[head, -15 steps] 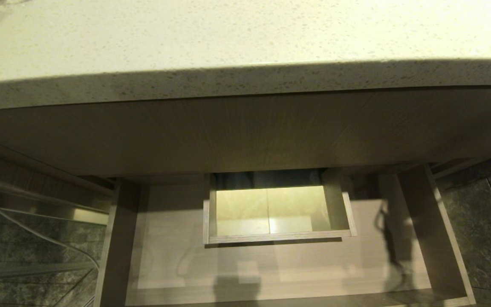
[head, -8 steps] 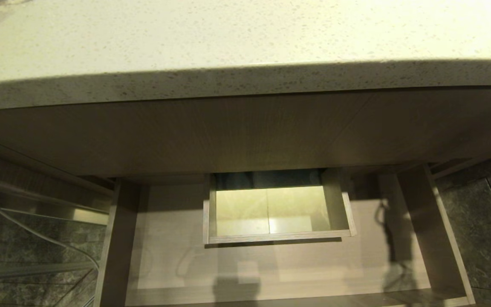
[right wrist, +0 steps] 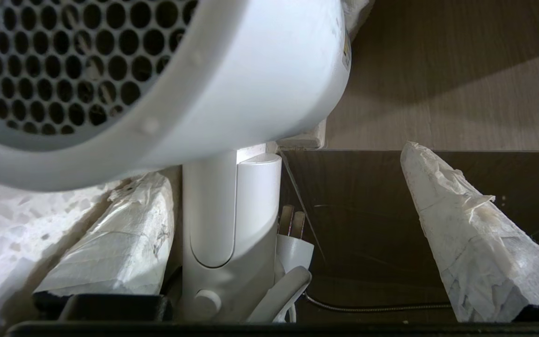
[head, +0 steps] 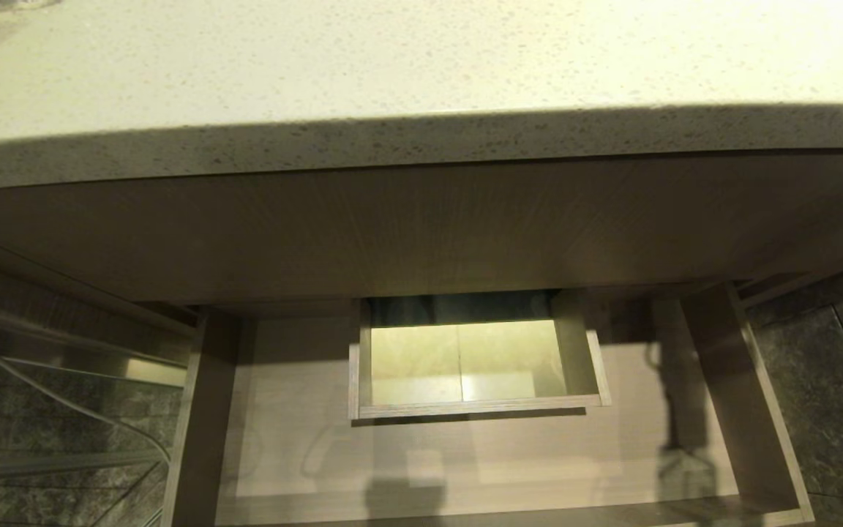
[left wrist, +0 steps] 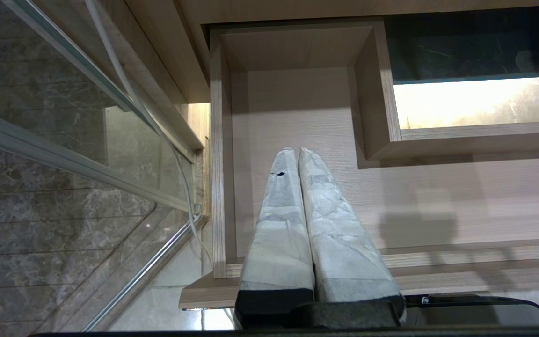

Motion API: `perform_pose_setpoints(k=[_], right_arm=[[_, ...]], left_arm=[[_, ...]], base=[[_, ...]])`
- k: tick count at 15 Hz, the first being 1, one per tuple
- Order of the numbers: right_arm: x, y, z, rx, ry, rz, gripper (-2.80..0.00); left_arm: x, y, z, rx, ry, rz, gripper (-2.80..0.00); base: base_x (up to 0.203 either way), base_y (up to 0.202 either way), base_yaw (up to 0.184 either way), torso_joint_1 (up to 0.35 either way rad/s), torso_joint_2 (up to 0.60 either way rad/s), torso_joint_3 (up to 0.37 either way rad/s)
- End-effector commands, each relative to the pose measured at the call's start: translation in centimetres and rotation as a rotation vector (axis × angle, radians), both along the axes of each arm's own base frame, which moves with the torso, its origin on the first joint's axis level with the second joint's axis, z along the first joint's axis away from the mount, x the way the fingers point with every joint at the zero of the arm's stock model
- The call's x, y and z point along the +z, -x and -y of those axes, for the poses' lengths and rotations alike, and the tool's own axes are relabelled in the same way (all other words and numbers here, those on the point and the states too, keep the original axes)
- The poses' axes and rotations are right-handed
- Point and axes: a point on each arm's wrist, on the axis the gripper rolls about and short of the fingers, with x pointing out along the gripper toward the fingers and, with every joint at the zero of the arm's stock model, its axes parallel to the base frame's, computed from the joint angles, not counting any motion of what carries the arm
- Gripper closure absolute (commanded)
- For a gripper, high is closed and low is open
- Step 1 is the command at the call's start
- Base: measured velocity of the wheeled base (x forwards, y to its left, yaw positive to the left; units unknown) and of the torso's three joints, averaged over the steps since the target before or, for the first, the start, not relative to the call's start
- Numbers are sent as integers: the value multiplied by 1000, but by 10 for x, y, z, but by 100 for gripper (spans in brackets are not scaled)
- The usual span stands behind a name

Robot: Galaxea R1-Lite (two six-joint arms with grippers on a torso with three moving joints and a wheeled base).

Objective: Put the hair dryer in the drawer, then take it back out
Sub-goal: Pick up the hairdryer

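Note:
The drawer [head: 465, 461] stands pulled out under the counter, its floor bare around a walled rectangular cut-out [head: 465, 359]; no arm shows in the head view. In the right wrist view the white hair dryer [right wrist: 260, 70] fills the frame, with its perforated grille toward the camera. Its slim handle [right wrist: 222, 210] stands between the wide-apart fingers of my right gripper [right wrist: 283, 164], close beside one finger [right wrist: 120, 238] and far from the other. Its plug [right wrist: 293, 248] and cord sit against the handle. My left gripper [left wrist: 296, 152] hangs shut above the drawer's left end [left wrist: 269, 107].
A speckled stone counter [head: 421, 66] overhangs the drawer's back. A glass panel with a metal rail [left wrist: 63, 159] and a loose white cable [left wrist: 124, 89] stand left of the drawer. Dark stone floor [head: 831, 380] lies to the right. A dark wood surface [right wrist: 367, 210] lies behind the dryer.
A thin shadow on the drawer's right side has slid toward the drawer's front. The drawer and counter look the same.

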Motion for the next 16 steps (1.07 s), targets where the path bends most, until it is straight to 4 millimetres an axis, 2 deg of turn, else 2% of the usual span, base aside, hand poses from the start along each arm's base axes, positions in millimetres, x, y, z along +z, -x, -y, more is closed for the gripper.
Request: perform_pose_setpoints(k=[1,6,10,11,16], right_arm=[[-10,-19,9,-11,2,-23,-280],[-16,-30,14,-20,4,-26,-280],[-17,-31,14,-9,7,-34,-280],[-17,-30,13,-6,9,-31,0],[-16,-30,13,-14,4,-27,0]], left_arm=[[0,0,0,1,1,0,0],[0,0,0,1,0,0,0],[0,0,0,1,1,0,0],[0,0,0,1,0,0,0],[0,0,0,1,0,0,0]], base=[[0,0,0,0,0,0],[0,0,0,0,0,0],[0,0,0,0,0,0],[0,0,0,0,0,0],[0,0,0,0,0,0]])
